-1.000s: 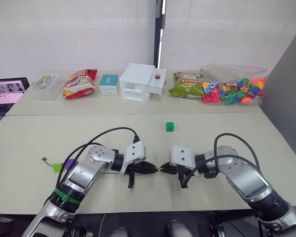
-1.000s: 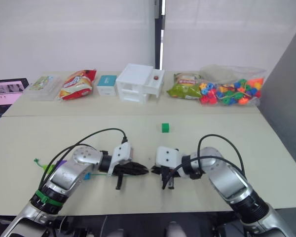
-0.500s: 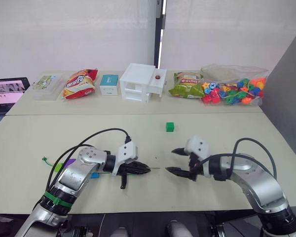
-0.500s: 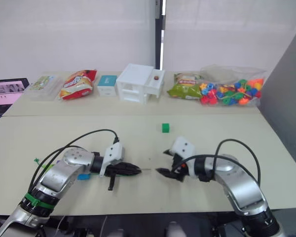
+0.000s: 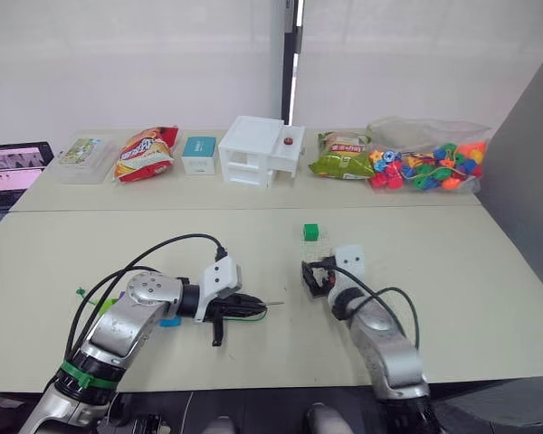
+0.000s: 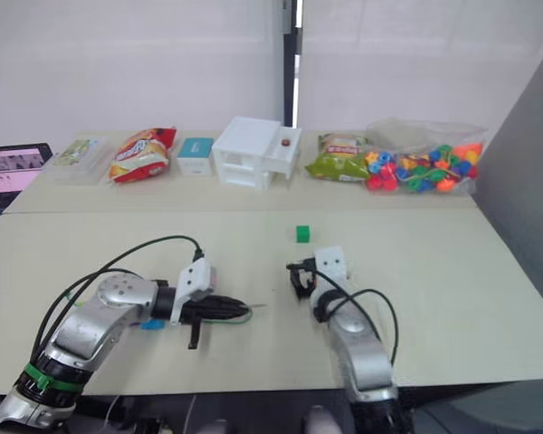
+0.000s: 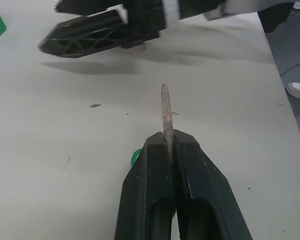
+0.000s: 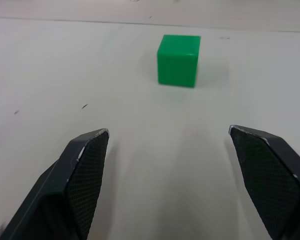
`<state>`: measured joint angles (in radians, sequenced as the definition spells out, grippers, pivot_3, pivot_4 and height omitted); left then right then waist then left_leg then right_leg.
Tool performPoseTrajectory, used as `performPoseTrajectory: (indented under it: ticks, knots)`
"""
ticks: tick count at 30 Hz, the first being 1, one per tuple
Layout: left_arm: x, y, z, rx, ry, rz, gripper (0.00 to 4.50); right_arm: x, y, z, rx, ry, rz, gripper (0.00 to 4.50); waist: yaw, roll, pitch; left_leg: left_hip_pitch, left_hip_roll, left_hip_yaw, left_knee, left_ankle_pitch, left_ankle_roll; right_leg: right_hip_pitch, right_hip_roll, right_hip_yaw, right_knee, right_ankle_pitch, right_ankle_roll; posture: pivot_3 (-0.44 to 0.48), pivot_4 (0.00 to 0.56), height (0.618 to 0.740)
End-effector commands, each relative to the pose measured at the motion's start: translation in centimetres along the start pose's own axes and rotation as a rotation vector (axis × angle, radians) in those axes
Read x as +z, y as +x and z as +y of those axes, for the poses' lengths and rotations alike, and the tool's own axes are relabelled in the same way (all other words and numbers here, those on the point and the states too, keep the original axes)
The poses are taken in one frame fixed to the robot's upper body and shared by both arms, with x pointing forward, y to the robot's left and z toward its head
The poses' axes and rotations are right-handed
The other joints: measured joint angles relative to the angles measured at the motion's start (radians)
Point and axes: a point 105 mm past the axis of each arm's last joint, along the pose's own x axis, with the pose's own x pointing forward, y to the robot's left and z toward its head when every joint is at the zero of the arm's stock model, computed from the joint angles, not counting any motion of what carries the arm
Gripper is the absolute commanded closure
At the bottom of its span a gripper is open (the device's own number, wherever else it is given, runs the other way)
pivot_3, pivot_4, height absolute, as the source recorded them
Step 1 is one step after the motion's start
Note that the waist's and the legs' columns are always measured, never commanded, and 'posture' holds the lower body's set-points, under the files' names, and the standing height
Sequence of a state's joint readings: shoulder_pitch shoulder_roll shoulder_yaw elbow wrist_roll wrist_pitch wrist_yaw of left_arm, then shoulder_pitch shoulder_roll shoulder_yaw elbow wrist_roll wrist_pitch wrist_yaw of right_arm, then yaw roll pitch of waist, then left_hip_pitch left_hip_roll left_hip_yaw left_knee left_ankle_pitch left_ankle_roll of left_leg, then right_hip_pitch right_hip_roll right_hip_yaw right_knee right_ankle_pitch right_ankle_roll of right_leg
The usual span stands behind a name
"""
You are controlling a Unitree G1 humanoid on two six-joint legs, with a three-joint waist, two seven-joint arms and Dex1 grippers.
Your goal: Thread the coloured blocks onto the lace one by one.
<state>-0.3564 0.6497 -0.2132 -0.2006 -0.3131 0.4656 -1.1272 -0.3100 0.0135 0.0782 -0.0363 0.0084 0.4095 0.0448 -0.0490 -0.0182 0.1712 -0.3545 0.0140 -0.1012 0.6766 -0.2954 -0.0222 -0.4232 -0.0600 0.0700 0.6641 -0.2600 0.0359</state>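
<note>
The left gripper (image 7: 169, 145) clamps the lace (image 7: 164, 107), tip jutting out ready for threading; the right gripper (image 8: 170, 145), fingers apart, faces the green block (image 8: 178, 60) beyond it.

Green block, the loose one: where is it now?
The green block sits alone on the near table, just beyond the open right gripper, which points at it; right wrist view shows it ahead, untouched.

bright green block (image 8: 178, 60) on the beige table (image 8: 140, 135), black grippers, rusty grey needle tip (image 7: 164, 112) on the green lace (image 5: 244, 314)
</note>
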Motion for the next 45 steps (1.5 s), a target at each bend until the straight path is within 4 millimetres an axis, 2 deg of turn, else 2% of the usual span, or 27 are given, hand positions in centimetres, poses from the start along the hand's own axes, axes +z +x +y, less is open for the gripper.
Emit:
performPoseTrajectory:
  ticks: [1, 4, 7, 13, 16, 22, 26, 29, 31, 32, 35, 37, 40, 45]
  knots:
    - [1.1, -0.4, 0.0, 0.014, 0.034, -0.018, 4.50, 0.9, 2.2, -0.3, -0.071, -0.038, -0.076, 0.45, -0.004, 0.000, 0.000, 0.000, 0.000, 0.000, 0.000, 0.000, 0.000, 0.000, 0.000, 0.000, 0.000, 0.000, 0.000, 0.000, 0.150, 0.740]
    - [1.1, -0.5, -0.2, 0.017, 0.032, -0.016, 4.50, 1.0, 4.2, 0.4, -0.053, -0.015, -0.083, 0.45, -0.009, 0.000, 0.000, 0.000, 0.000, -0.001, -0.002, 0.000, 0.000, 0.000, 0.000, 0.000, 0.001, 0.000, 0.000, 0.000, 0.150, 0.740]
    - [1.1, -0.7, -0.2, 0.029, 0.032, -0.012, 4.50, 1.6, 5.9, 0.0, -0.100, -0.026, -0.092, 0.45, -0.021, 0.000, 0.000, 0.000, 0.000, 0.000, -0.002, 0.000, 0.000, 0.000, 0.000, 0.000, 0.001, 0.000, 0.000, 0.000, 0.150, 0.740]
    - [1.0, -0.9, -0.2, 0.040, 0.030, -0.010, 4.50, 1.9, 7.8, 0.4, -0.087, 0.014, -0.094, 0.45, -0.026, 0.000, 0.000, 0.001, 0.000, -0.001, -0.002, 0.000, 0.000, -0.001, 0.000, 0.000, 0.001, 0.000, -0.001, 0.000, 0.150, 0.740]
    - [0.8, -1.0, -0.3, 0.041, 0.029, -0.005, 4.50, 1.7, 7.8, 0.7, -0.078, 0.038, -0.094, 1.25, -0.028, 0.000, 0.000, 0.001, 0.000, -0.001, -0.003, 0.000, 0.000, -0.001, 0.000, 0.000, 0.001, 0.000, -0.001, 0.000, 0.150, 0.740]
    - [0.3, -1.1, -0.2, 0.047, 0.029, -0.003, 4.50, 1.5, 7.3, 1.1, -0.070, 0.060, -0.105, 3.30, -0.028, 0.001, 0.000, 0.001, 0.000, -0.001, -0.003, 0.000, 0.000, -0.001, 0.000, 0.000, 0.001, 0.000, -0.001, 0.000, 0.150, 0.740]
    - [-0.1, -1.0, -0.2, 0.042, 0.030, -0.003, 4.50, 2.3, 6.7, 1.2, -0.056, 0.075, -0.146, 3.30, -0.028, 0.001, 0.000, 0.001, 0.000, -0.001, -0.003, 0.000, 0.000, -0.001, 0.000, 0.000, 0.001, 0.000, -0.001, 0.000, 0.150, 0.740]
    - [-0.2, -1.0, -0.2, 0.039, 0.032, -0.003, 4.50, 2.7, 4.9, 1.7, -0.023, 0.068, -0.179, 3.30, -0.024, 0.001, -0.001, 0.000, 0.000, -0.001, -0.003, 0.000, 0.000, -0.001, 0.000, 0.000, 0.001, 0.000, -0.001, 0.000, 0.150, 0.740]
    - [-0.3, -1.0, -0.2, 0.037, 0.032, -0.003, 4.50, 2.9, 3.0, 2.0, -0.002, 0.061, -0.192, 3.30, -0.022, 0.001, -0.001, 0.000, 0.000, -0.002, -0.004, 0.000, 0.000, -0.001, 0.000, 0.000, 0.001, 0.000, -0.001, 0.000, 0.150, 0.740]
    - [-0.4, -1.0, -0.2, 0.036, 0.032, -0.003, 4.50, 2.8, 1.6, 2.2, 0.013, 0.039, -0.194, 3.30, -0.020, 0.001, -0.001, 0.000, 0.000, -0.002, -0.004, 0.000, 0.000, -0.002, 0.000, 0.000, 0.001, 0.000, -0.001, 0.000, 0.150, 0.740]
    - [-0.3, -1.0, -0.2, 0.025, 0.035, -0.008, 4.50, 1.4, -4.4, 2.9, 0.070, -0.008, -0.161, 3.30, -0.010, 0.002, -0.001, -0.001, 0.000, -0.002, -0.006, 0.000, 0.000, -0.002, -0.001, 0.000, 0.000, 0.000, 0.000, 0.000, 0.150, 0.740]
    - [-0.3, -1.0, -0.2, 0.016, 0.036, -0.010, 4.50, 0.9, -6.8, 3.6, 0.107, -0.019, -0.129, 3.30, -0.010, 0.002, -0.001, -0.001, 0.000, -0.002, -0.007, 0.000, 0.000, -0.002, -0.001, 0.000, -0.001, 0.000, 0.000, 0.000, 0.150, 0.740]
    - [-0.2, -0.7, -0.2, -0.003, 0.039, -0.007, 4.50, -0.5, -8.3, 4.1, 0.121, -0.001, -0.049, 3.30, -0.020, 0.001, -0.001, 0.001, 0.000, 0.001, -0.007, 0.000, 0.000, -0.001, -0.001, 0.001, -0.002, 0.000, 0.000, 0.000, 0.150, 0.740]
    - [-0.1, -0.5, -0.1, -0.014, 0.045, -0.007, 4.50, -3.5, -8.4, 4.4, 0.121, 0.036, 0.098, 3.30, -0.018, 0.001, -0.001, 0.002, 0.001, -0.001, -0.007, 0.002, -0.002, 0.001, 0.001, 0.000, -0.002, 0.000, 0.000, 0.000, 0.150, 0.740]
